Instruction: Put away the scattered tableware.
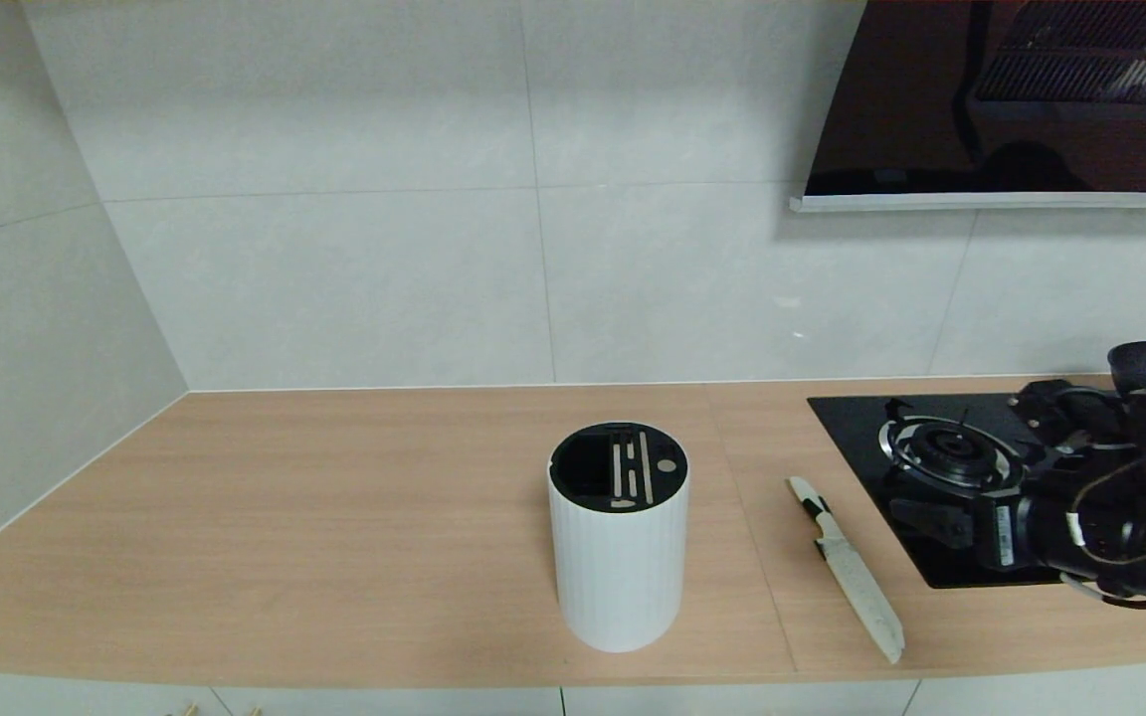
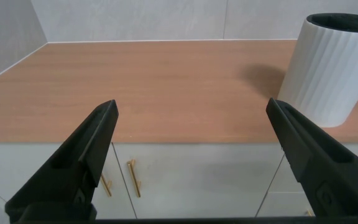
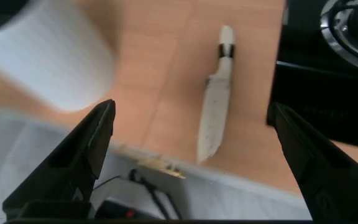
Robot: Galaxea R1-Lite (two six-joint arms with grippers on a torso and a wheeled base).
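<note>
A pale-bladed knife with a white and black handle lies flat on the wooden counter, right of a white ribbed knife holder with a black slotted top. My right arm hangs at the right, by the hob. In the right wrist view my right gripper is open above the counter's front edge, and the knife lies beyond it, between the two fingers' lines. My left gripper is open and empty, low in front of the counter edge, with the holder off to one side.
A black gas hob with a burner sits at the counter's right end, under a dark extractor hood. Tiled walls close the back and the left corner. White cabinet doors with brass handles run below the counter.
</note>
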